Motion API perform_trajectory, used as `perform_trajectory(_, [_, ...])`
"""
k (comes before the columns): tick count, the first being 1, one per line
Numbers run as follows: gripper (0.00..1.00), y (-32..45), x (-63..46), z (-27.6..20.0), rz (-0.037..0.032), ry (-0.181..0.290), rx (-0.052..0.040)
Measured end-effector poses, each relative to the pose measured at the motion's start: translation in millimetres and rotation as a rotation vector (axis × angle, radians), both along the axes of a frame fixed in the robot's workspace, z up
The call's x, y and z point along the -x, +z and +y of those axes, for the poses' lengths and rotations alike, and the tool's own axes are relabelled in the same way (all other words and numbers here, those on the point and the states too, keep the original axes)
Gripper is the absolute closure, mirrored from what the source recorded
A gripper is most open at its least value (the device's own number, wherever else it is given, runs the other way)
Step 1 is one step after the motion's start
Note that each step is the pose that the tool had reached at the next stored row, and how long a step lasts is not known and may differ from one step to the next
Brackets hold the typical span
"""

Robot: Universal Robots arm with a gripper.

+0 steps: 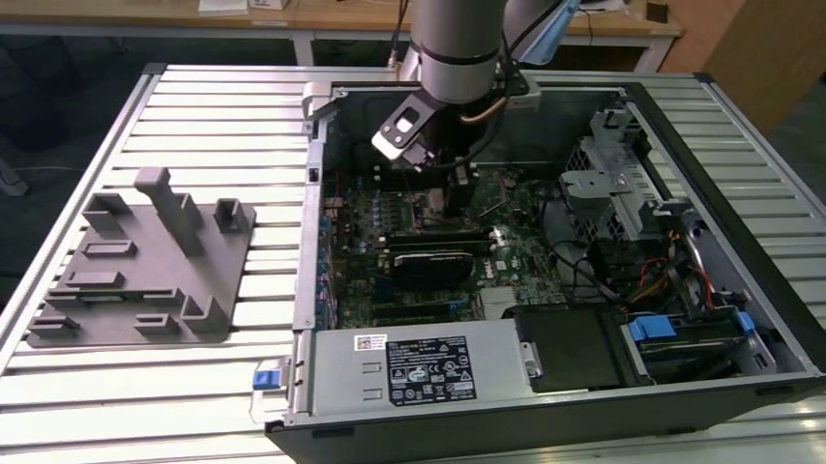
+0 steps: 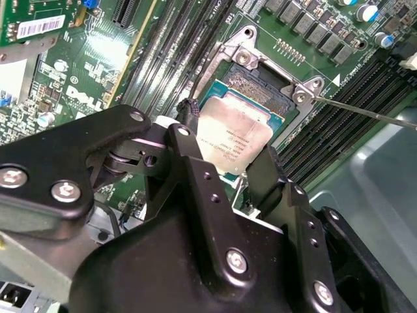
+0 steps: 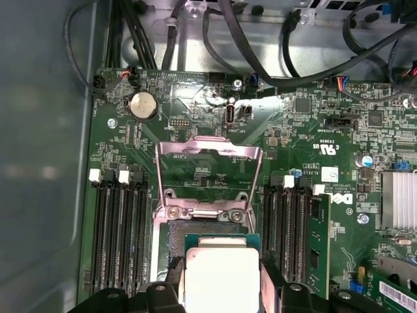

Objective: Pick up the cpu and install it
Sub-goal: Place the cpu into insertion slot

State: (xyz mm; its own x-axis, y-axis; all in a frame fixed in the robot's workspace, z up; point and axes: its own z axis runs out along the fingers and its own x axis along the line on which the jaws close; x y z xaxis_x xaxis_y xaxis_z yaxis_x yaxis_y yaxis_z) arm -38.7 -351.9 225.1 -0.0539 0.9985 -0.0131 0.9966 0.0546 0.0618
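The cpu (image 2: 236, 134) (image 3: 221, 277) is a flat square chip with a shiny silver top and a thin green rim. It sits between the two black fingers (image 2: 190, 147) of my gripper (image 2: 228, 156) (image 3: 221, 280), which is shut on its opposite edges. It hangs slightly tilted just over the open socket (image 2: 260, 86) on the green motherboard. The socket's metal load plate (image 3: 208, 153) stands swung open behind it, and the thin lever (image 2: 365, 111) sticks out to one side. In the exterior view my gripper (image 1: 446, 188) reaches down into the open computer case.
Black memory slots (image 3: 120, 228) (image 3: 290, 222) flank the socket. The case wall (image 1: 313, 193), a drive cage (image 1: 620, 179), cables (image 1: 606, 261) and the power supply (image 1: 413, 372) ring the board. A grey plastic fixture tray (image 1: 142, 261) lies on the slatted table at the exterior view's left.
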Motion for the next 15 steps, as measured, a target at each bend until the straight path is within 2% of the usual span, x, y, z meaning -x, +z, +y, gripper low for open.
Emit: perform_trajectory(15, [0.46, -9.5, 1.9, 2.7, 0.0, -0.002, 0.0])
